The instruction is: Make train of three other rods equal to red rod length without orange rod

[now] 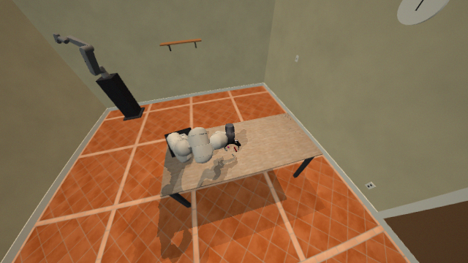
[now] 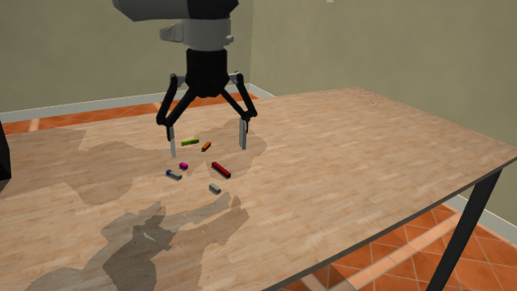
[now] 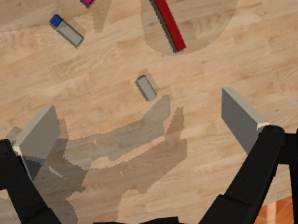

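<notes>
My gripper (image 2: 208, 151) (image 3: 138, 110) is wide open and empty, above the table. A small blue rod (image 2: 168, 172) (image 3: 56, 20) and a grey rod (image 2: 174, 175) (image 3: 71, 36) lie end to end in one line, with no gap visible between them. A second grey rod (image 2: 215, 188) (image 3: 146, 88) lies apart, between the fingers as the wrist view looks down. A magenta rod (image 2: 183, 166) (image 3: 88, 2) lies near the blue and grey pair, not touching it. The red rod (image 2: 220, 170) (image 3: 171, 25) lies right of the magenta one.
A lime rod (image 2: 190, 141) and an orange rod (image 2: 206, 146) lie at the back of the group. The wooden table (image 1: 278, 142) (image 2: 343, 162) carries the arm at one end. The arm's shadow falls near the nearer grey rod.
</notes>
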Tool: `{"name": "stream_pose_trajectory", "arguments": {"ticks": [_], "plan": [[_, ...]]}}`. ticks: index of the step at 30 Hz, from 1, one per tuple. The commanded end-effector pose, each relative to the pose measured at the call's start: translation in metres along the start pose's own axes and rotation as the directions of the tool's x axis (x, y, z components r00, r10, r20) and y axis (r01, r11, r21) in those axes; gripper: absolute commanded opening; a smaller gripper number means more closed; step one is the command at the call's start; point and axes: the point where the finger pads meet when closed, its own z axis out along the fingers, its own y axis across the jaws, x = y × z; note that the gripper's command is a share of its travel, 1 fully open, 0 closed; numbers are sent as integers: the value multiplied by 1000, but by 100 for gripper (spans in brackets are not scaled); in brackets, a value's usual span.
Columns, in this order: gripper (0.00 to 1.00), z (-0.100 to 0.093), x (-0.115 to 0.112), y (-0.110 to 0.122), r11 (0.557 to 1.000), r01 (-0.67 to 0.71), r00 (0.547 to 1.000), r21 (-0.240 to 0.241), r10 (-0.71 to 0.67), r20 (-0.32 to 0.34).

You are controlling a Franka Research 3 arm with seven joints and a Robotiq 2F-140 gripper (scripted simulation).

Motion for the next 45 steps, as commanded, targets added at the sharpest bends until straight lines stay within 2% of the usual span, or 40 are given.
{"name": "stream_pose_trajectory", "arguments": {"ticks": [1, 7, 18, 24, 25, 45], "plan": [[100, 0, -2, 3, 986, 166, 986, 11, -166, -3], [100, 0, -4, 4, 974, 225, 974, 11, -225, -4], [100, 2, -11, 9, 914, 406, 914, 10, -406, -4], [100, 2, -11, 10, 906, 423, 906, 10, -423, -4], [15, 2, -11, 10, 906, 423, 906, 10, -423, -4], [15, 2, -11, 10, 906, 423, 906, 10, -423, -4]]}}
